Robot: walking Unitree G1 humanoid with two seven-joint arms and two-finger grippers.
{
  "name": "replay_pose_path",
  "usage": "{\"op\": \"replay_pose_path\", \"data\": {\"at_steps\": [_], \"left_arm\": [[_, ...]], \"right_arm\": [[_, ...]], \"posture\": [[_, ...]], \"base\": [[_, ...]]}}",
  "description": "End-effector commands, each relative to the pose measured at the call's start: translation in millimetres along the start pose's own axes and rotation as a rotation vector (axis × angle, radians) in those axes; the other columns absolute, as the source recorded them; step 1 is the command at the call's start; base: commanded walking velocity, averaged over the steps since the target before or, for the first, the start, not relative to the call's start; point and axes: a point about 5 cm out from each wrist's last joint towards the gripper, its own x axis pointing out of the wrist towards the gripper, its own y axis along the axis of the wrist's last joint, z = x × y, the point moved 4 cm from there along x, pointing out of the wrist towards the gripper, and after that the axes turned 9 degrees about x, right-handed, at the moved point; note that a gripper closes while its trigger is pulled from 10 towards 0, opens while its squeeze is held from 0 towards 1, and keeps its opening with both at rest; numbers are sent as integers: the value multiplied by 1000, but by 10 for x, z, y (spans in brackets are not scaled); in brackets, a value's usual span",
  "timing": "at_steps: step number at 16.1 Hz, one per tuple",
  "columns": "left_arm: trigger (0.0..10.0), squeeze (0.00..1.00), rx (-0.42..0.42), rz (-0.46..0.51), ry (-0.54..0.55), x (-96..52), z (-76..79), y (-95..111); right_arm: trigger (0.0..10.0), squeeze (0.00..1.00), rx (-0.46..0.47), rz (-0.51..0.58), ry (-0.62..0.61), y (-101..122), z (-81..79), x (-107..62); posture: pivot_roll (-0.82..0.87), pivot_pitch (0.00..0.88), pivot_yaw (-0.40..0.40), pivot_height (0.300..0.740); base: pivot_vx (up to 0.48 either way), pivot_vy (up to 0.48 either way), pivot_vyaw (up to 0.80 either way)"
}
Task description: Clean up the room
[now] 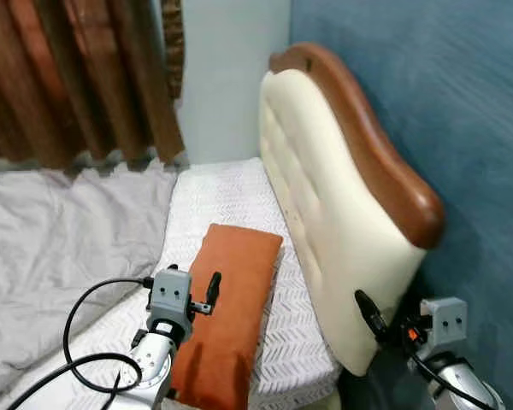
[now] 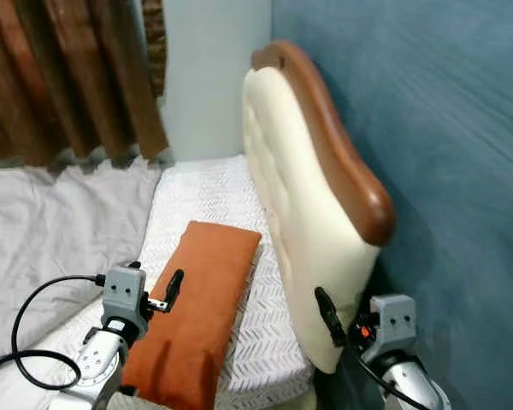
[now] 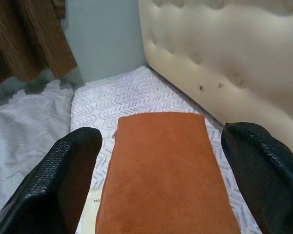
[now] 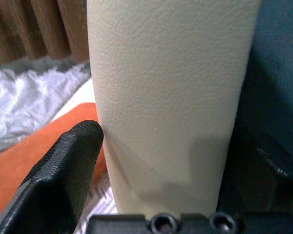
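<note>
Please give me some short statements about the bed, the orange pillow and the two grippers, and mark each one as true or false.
1. The long orange velvet pillow lies on the white chevron-patterned bedcover. True.
2. The left gripper is shut on the pillow. False: its fingers are spread open above it, holding nothing.
3. The cream tufted headboard with the brown wooden rim stands against a blue wall. True.
4. The right gripper is beside the brown curtain. False: it is at the headboard's near edge.
5. The crumpled grey sheet covers the pillow. False: it lies beside it.
</note>
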Motion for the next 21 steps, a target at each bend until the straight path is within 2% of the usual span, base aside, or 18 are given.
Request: {"op": "replay_pose_path", "data": {"at_steps": [1,2,3,4,5,6,7,8,9,10,11,12,13,14,17,21], "left_arm": [[10000,0,20,3,-18,36,32,33],[10000,0,21,4,-28,48,53,37],[10000,0,21,6,-30,48,57,40],[10000,0,23,3,-33,37,55,28],[10000,0,26,-3,-34,24,49,8],[10000,0,28,-6,-35,16,46,-1],[10000,0,32,-14,-40,4,56,-25],[10000,0,34,-22,-46,2,74,-48],[10000,0,31,-24,-52,14,97,-50],[10000,0,29,-23,-58,28,117,-46],[10000,0,23,-24,-60,33,124,-52],[10000,0,16,-26,-62,38,131,-54],[10000,0,19,-23,-70,37,152,-49],[10000,0,19,-22,-82,38,175,-47],[10000,0,16,-20,-78,43,178,-43],[10000,0,20,-25,-66,36,141,-63]], "right_arm": [[10000,0,26,-107,138,-231,-322,54],[10000,0,-114,-180,-9,-312,-29,-82],[10000,0,-164,-219,-61,-358,82,-172],[10000,0,-197,-349,-162,-586,344,-550],[10000,0,-199,-446,-195,-756,459,-880],[10000,0,-193,-479,-208,-811,497,-1028],[10000,0,-187,-520,-208,-861,518,-1245],[10000,0,-183,-534,-205,-867,514,-1305],[10000,0,-192,-532,-197,-854,507,-1285],[10000,0,-139,-469,-178,-786,458,-1156],[10000,0,-59,-415,-57,-685,265,-997],[10000,0,0,-387,44,-614,114,-919],[10000,0,39,-388,120,-572,14,-883],[10000,0,79,-439,215,-588,-84,-887],[10000,0,118,-463,260,-575,-60,-827],[10000,0,146,-476,330,-587,-189,-744]], "posture": [[-46,0,17,740],[-53,0,14,740],[-54,0,13,740],[-62,0,7,740],[-62,0,7,740],[-62,0,7,740],[-79,0,3,740],[-93,0,6,740],[-102,0,9,740],[-109,0,11,740],[-116,0,18,740],[-116,0,18,740],[-117,0,19,740],[-117,0,19,740],[-107,0,14,740],[-98,0,15,740]], "base": [[0,0,0],[0,0,0],[0,0,0],[0,0,0],[0,0,0],[0,0,0],[0,0,0],[0,0,0],[0,0,0],[0,0,0],[0,0,469],[0,0,469],[0,0,663],[0,0,613],[0,0,552],[0,0,523]]}}
